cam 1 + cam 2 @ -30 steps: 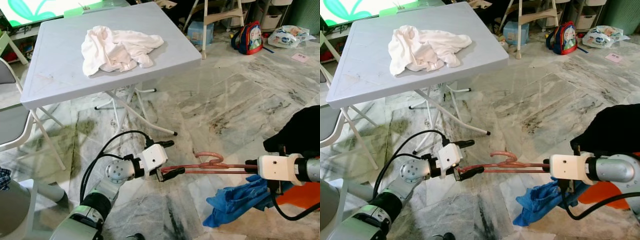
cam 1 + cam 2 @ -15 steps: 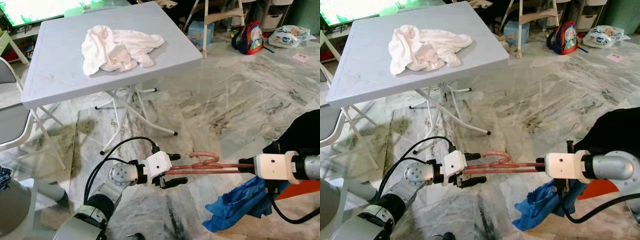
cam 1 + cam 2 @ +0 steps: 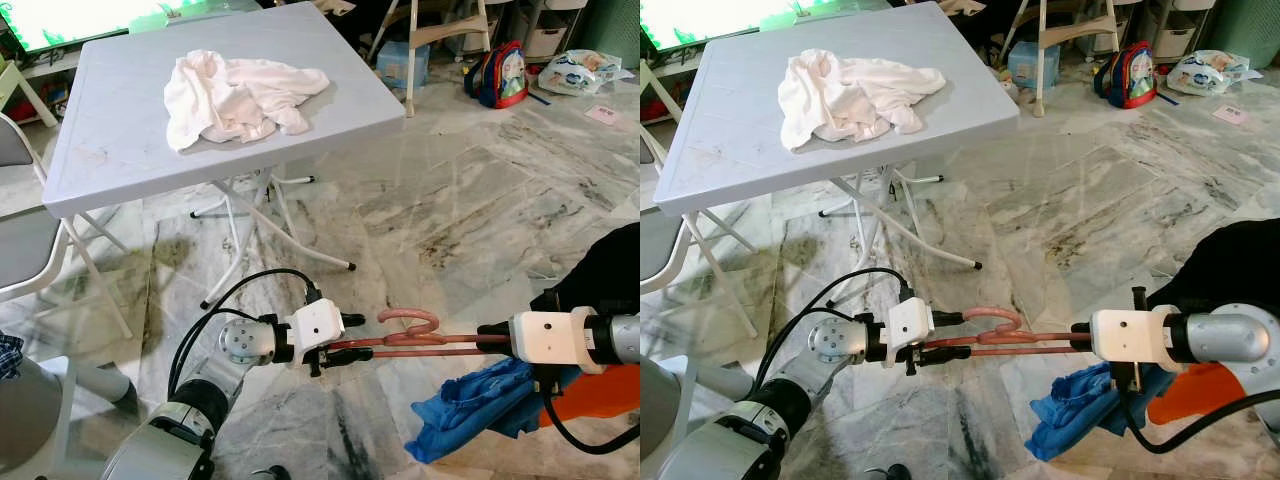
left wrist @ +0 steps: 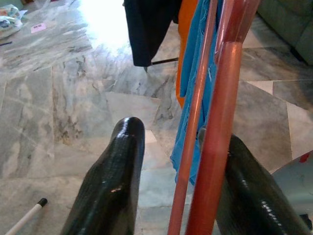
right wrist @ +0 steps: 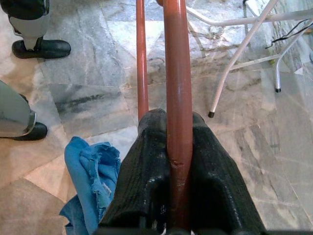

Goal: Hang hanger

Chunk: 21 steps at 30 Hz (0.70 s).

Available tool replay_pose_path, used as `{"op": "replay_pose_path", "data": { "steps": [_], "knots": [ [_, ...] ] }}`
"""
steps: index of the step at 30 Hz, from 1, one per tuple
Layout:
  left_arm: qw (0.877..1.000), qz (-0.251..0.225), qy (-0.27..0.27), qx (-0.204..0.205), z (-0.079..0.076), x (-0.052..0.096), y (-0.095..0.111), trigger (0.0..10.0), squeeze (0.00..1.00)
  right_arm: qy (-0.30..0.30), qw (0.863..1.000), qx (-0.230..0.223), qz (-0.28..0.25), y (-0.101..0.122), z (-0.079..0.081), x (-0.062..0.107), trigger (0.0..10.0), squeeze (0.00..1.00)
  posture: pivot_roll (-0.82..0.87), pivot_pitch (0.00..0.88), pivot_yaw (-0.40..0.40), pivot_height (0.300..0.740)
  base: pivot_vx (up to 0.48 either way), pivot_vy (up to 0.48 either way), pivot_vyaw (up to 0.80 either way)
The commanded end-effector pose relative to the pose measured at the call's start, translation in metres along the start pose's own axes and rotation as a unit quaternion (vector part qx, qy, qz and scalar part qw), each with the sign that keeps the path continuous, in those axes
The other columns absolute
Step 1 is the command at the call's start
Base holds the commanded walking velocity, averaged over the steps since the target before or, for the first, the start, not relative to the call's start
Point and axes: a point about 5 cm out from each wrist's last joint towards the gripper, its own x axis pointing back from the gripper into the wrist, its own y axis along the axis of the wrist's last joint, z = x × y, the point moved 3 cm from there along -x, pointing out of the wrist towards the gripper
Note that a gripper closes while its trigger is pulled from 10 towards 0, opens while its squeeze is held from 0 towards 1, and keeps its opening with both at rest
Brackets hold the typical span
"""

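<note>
A marble floor [image 3: 470, 200] spreads under everything. On it stands a grey folding table [image 3: 120, 140] with a crumpled white cloth [image 3: 235, 95] on top, well apart from the arms. Beyond, a backpack [image 3: 497, 75] and a plastic bag [image 3: 575, 72] sit on the floor. Lower right, black [image 3: 605, 265], orange [image 3: 600, 390] and blue [image 3: 480, 395] garments hang near the right arm.

The reddish hanger [image 3: 410, 340] is held level above the floor, stretched between the two grippers, its hook [image 3: 410, 318] curling up near the middle. The right gripper [image 5: 178, 147] is pinching one end: its fingers [image 5: 142, 166] press together on the thicker bar, with the thin bar running just beside. The left gripper [image 3: 345, 338] meets the other end; its fingers [image 4: 115, 171] are spread, and both bars pass between them, close against one finger and apart from the other.
</note>
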Motion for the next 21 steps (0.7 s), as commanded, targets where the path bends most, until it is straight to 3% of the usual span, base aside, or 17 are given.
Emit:
{"op": "replay_pose_path", "data": {
  "steps": [1,21],
  "knots": [
    [1.000,0.015,-0.008,0.003,-0.0001,0.0028,-0.0045,0.0,0.00,-0.012,1.000,0.017,-0.009,0.0081,-0.0068,0.0039,10.0,0.00,-0.22,0.148,0.086,0.740,0.000,0.000,0.00],
    [0.999,0.013,-0.039,0.011,-0.0066,-0.0024,-0.0029,0.0,0.00,-0.030,0.999,0.023,-0.018,0.0125,-0.0142,-0.0012,10.0,0.00,-0.23,0.148,0.084,0.740,0.000,0.000,0.00]
  ]
}}
